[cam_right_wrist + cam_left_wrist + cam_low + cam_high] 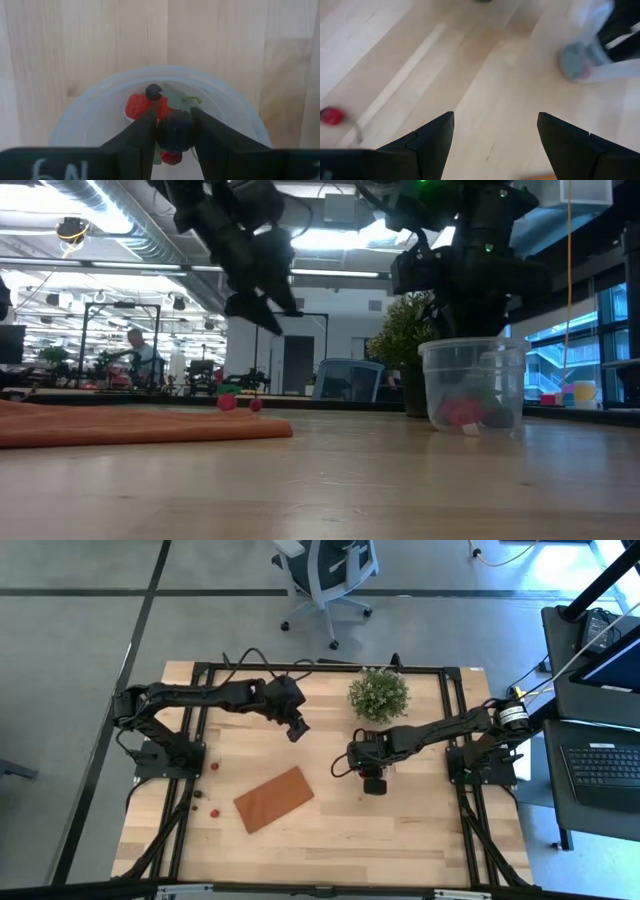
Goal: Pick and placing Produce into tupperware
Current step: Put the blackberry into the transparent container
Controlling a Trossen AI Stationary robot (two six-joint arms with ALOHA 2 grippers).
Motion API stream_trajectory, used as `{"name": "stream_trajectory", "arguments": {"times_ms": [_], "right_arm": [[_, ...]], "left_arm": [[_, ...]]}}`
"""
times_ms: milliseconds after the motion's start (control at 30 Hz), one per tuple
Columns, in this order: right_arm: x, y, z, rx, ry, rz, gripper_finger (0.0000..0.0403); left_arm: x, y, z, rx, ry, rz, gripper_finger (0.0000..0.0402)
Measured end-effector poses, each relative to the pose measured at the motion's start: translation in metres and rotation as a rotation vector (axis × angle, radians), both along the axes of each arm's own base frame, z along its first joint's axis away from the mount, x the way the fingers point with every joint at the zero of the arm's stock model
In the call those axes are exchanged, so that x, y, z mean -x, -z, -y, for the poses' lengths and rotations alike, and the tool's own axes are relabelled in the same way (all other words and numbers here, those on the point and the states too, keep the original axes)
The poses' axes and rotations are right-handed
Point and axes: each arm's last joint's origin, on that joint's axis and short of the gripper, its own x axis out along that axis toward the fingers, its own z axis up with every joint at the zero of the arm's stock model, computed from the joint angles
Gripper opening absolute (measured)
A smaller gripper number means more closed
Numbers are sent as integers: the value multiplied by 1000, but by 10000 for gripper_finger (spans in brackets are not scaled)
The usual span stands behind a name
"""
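Drop-off time: my right end effector (174, 131) pinches a dark berry (175, 133) right above the cup (90, 117), mid-frame. Next I let go. Left end effector (495, 137) hangs open.

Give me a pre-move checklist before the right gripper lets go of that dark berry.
1. Right gripper above the tupperware: ok.
2. Dark berry between its fingers: ok.
3. Tupperware upright on the table: ok.
4. Strawberry pieces in the cup leave room: ok.
5. Left gripper open, raised, away from the cup: ok.
6. Loose produce near the brown board reachable next: cannot tell.
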Motion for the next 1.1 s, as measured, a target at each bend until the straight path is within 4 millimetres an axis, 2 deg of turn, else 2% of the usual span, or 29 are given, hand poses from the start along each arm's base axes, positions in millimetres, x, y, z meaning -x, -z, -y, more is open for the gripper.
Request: {"name": "stream_trajectory", "arguments": {"times_ms": [500,867,1100], "right_arm": [[0,0,0,0,1,0,125],[0,0,0,-6,23,-2,125],[0,0,0,-4,18,-2,151]], "left_arm": [[25,9,-31,58,-133,-149,279],[37,10,-50,69,-206,-166,279],[40,10,-55,70,-222,-165,279]]}}
